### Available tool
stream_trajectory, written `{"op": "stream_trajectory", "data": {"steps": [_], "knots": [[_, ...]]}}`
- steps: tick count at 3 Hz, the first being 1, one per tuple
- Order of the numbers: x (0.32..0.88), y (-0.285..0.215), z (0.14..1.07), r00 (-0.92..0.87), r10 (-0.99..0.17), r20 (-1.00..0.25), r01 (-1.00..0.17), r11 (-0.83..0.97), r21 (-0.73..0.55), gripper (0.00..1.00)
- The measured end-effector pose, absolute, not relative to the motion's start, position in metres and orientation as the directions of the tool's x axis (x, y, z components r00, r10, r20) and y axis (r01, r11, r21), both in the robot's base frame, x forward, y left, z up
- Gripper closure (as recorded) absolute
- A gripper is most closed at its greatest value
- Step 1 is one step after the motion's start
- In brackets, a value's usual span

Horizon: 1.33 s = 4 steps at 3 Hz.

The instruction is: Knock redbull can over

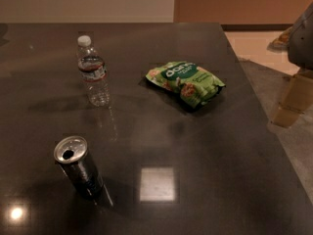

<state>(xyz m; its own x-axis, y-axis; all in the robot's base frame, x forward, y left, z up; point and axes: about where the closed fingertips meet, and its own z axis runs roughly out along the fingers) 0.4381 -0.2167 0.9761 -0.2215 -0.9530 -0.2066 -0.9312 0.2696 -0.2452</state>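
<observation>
Dark glossy table (215, 180) fills most of my view, with light glare bouncing off it. There's a pale wall (88, 1) behind and bare floor (249, 40) past the far right corner. The pincer is only partly in shot at the far right edge, wide apart, to the right of the snack bag, though I can't tell where it is relative to the table or how high up. The can (78, 166) stands upright at the near left of the table, tab hole open. A water bottle (93, 72) stands well behind it, and a green snack bag (186, 83) lies flat further right, both well apart from the can.
</observation>
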Motion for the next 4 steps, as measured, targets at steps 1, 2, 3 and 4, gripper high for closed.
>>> {"op": "stream_trajectory", "data": {"steps": [1, 2, 3, 4], "knots": [[0.438, -0.217, 0.976, -0.222, -0.953, -0.207, -0.931, 0.270, -0.245, 0.00], [0.443, -0.194, 0.979, -0.182, -0.944, -0.276, -0.940, 0.249, -0.232, 0.00], [0.448, -0.158, 0.980, -0.119, -0.917, -0.380, -0.954, 0.211, -0.212, 0.00], [0.448, -0.121, 0.979, -0.061, -0.878, -0.476, -0.967, 0.170, -0.192, 0.00]]}}
